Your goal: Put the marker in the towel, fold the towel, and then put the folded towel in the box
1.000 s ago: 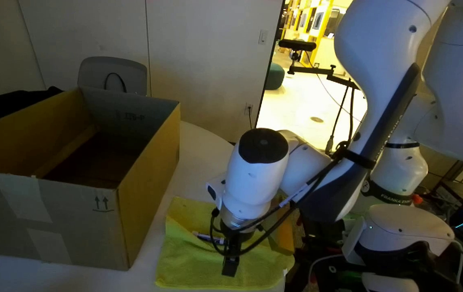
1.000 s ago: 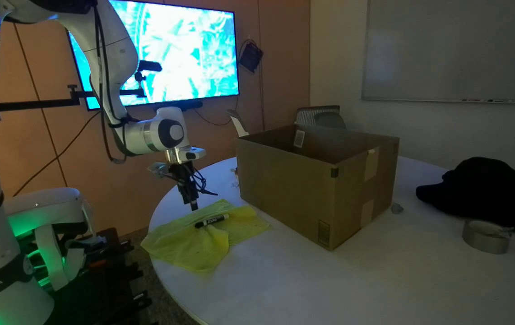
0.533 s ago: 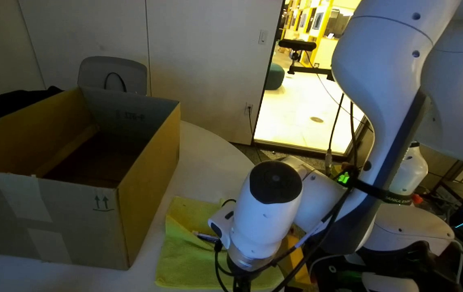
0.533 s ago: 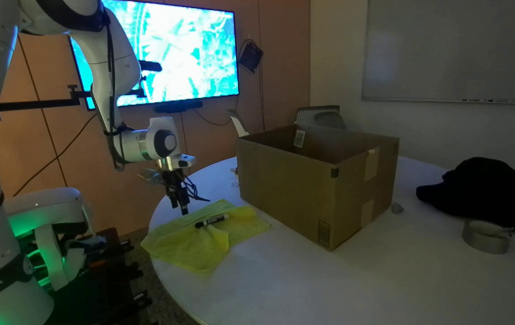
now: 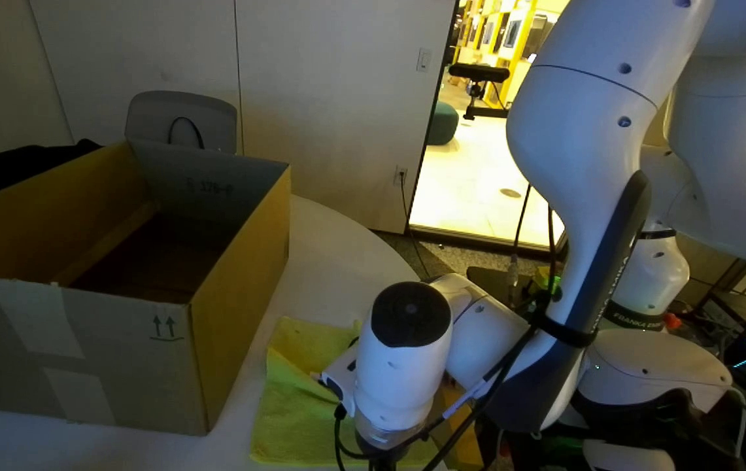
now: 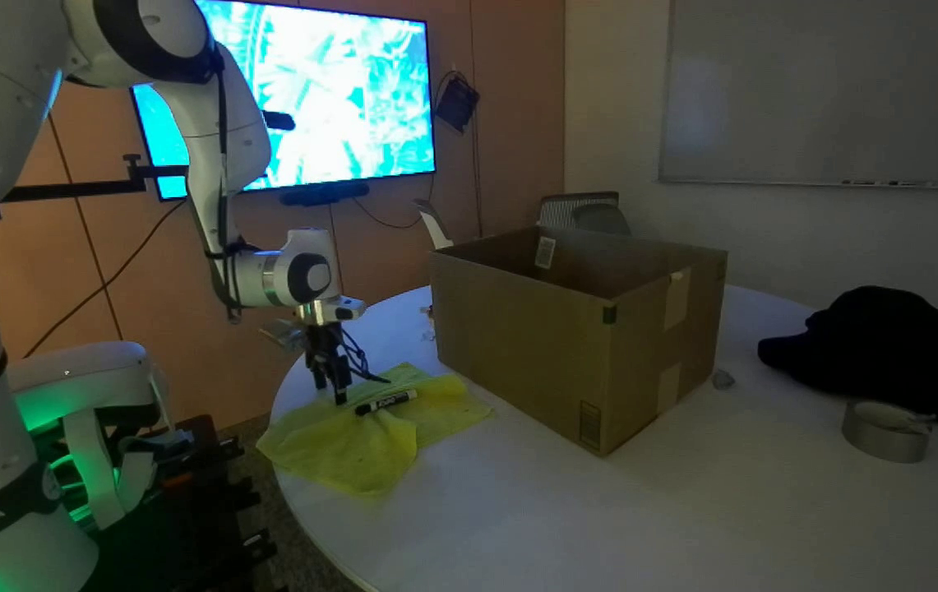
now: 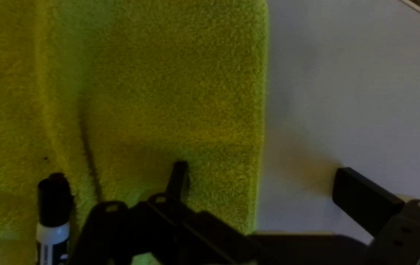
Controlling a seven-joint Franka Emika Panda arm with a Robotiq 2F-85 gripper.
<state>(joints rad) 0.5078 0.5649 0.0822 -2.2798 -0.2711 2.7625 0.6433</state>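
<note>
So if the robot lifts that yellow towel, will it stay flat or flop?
The towel probably flops: it lies creased and rumpled. Its fuzzy surface suggests little slipping. The marker lying uncovered on it may roll off.

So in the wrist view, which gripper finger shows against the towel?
The finger nearer the marker; the other finger shows against the white table.

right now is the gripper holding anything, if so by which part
Nothing is held: the gripper stands open over one edge of the towel, and the marker lies outside the jaws.
</note>
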